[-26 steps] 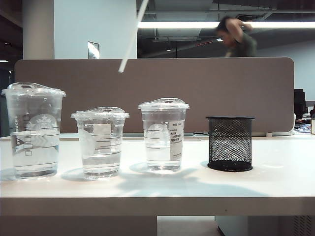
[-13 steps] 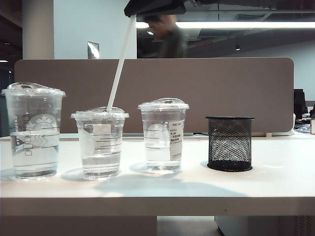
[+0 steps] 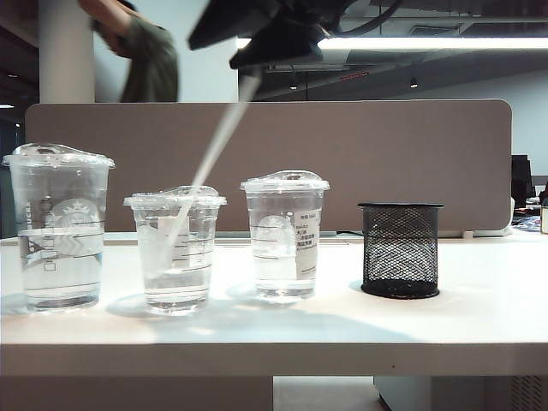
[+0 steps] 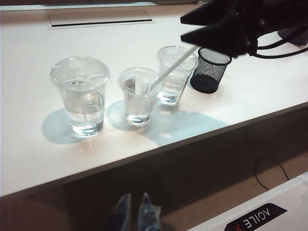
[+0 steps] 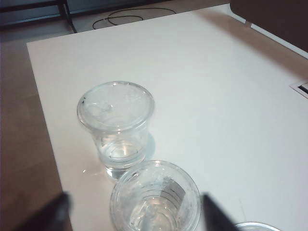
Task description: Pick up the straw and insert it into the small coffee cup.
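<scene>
Straw (image 3: 205, 175) now down through the domed lid of the small coffee cup (image 3: 175, 253), lower end in the water; half a second back its tip only touched the lid. Right end effector (image 3: 257, 38) has dropped lower above the cups and its fingers have spread apart, straw's top blurred just under them, so it looks let go. Right wrist view: dark fingertips wide on either side of the cup. Left end effector (image 4: 137, 216) hangs off the near edge of the bench (image 3: 479, 317), fingertips close together, nothing between them. Cup sits between the tallest cup (image 3: 58, 227) on the left and the mid-height cup (image 3: 284, 235) on the right; mesh pen holder (image 3: 400, 250) far right.

Risk: straw leans steeply right; a retreating finger could catch its top and lever it out or tip the cup.
</scene>
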You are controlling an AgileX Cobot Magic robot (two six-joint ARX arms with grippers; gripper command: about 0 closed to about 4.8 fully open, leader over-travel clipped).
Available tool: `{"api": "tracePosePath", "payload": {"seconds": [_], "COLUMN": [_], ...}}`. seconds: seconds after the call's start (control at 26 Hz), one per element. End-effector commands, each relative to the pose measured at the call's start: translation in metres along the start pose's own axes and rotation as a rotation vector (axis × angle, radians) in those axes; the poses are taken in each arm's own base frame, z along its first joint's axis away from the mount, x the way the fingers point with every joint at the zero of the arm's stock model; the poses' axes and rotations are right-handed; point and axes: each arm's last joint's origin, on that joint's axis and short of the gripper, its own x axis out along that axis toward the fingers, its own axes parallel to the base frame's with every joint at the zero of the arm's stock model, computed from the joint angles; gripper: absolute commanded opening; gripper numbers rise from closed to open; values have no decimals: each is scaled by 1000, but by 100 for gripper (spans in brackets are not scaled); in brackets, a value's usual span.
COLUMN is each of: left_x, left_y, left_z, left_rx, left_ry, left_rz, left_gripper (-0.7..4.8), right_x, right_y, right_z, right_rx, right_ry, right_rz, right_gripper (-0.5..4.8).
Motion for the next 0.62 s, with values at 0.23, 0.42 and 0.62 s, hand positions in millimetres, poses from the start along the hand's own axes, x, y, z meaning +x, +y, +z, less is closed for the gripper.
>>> {"api": "tracePosePath", "payload": {"seconds": [0.23, 0.42, 0.62], "left_x": [0, 5, 39], "left_y": [0, 2, 16], "left_z": [2, 11, 14], "left_rx": [15, 49, 63], "left_ry": [-19, -104, -141], "left_rz": [0, -2, -2], "left_gripper": [25, 24, 24], "right_x": [-76, -148, -193], "right_y": [13, 27, 41], "right_z": [51, 57, 34], "right_rx": [-48, -33, 43], "right_ry": [-211, -340, -513], "right_rz": [-173, -326, -423], "right_gripper": [-9, -9, -9]}}
